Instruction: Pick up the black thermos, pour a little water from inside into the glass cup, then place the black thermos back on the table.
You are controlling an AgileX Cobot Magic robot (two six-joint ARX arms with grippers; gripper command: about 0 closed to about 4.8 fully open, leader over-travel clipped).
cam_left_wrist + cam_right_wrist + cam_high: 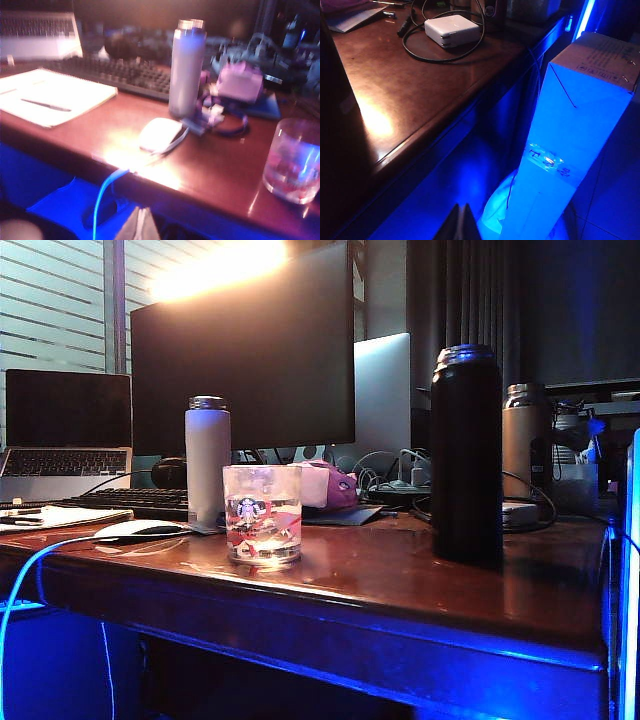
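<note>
The black thermos (466,455) stands upright on the table (400,585) at the right, its metallic rim on top. The glass cup (262,513) with its siren logo stands left of it near the front edge, and it also shows in the left wrist view as the glass cup (295,160). Neither arm appears in the exterior view. My left gripper (140,226) is held above the height of the table top, fingertips together, holding nothing. My right gripper (461,225) is shut and empty, beside the table's right end, above the blue-lit floor.
A white-lavender bottle (207,460) stands behind the cup, with a white mouse (160,134), a notebook (50,95) and a keyboard (130,502) to its left. A bronze bottle (523,440) is behind the thermos. A white adapter (452,30) with cable lies on the table. A tall cardboard box (585,125) stands off the table's right end.
</note>
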